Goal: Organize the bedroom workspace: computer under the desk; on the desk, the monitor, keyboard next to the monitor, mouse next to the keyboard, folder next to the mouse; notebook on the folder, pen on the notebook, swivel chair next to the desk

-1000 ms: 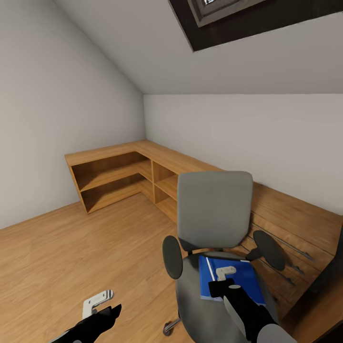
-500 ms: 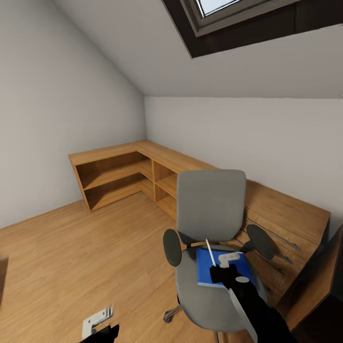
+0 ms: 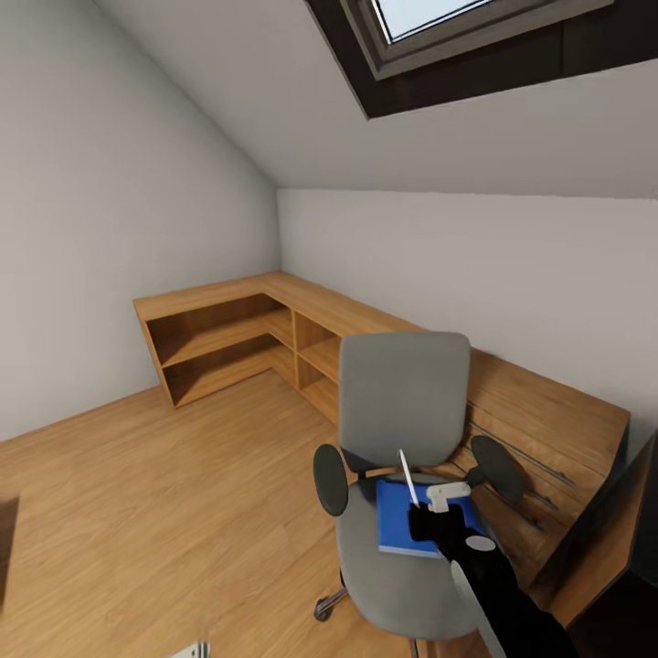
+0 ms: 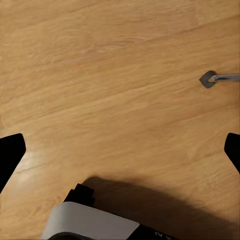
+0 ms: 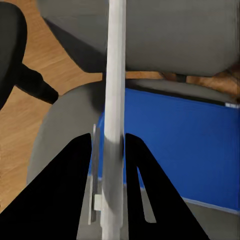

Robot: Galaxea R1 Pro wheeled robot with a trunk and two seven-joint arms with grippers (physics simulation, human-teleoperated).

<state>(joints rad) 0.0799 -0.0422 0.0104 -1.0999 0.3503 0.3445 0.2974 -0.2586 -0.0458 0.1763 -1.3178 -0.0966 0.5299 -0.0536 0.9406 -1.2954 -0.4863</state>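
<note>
Right gripper (image 3: 429, 512) is clamped on the pen (image 3: 408, 476), held upright just above the blue folder (image 3: 402, 525) lying on the swivel chair (image 3: 402, 402) seat; left gripper (image 4: 120, 150) is spread over floor.

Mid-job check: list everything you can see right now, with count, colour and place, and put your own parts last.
swivel chair: 1, grey with black armrests, on the wooden floor in front of the low unit.
folder: 1, bright blue, flat on the chair seat.
pen: 1, whitish, held between the right gripper's fingers above the folder.
shelf unit: 1, light wood, L-shaped, along the walls in the corner.
skylight: 1, dark frame, in the sloped ceiling.
floor: wooden, light brown.
right gripper: 1, black, shut on the pen over the chair seat.
left gripper: 1, black, fingers apart, over bare floor.
</note>
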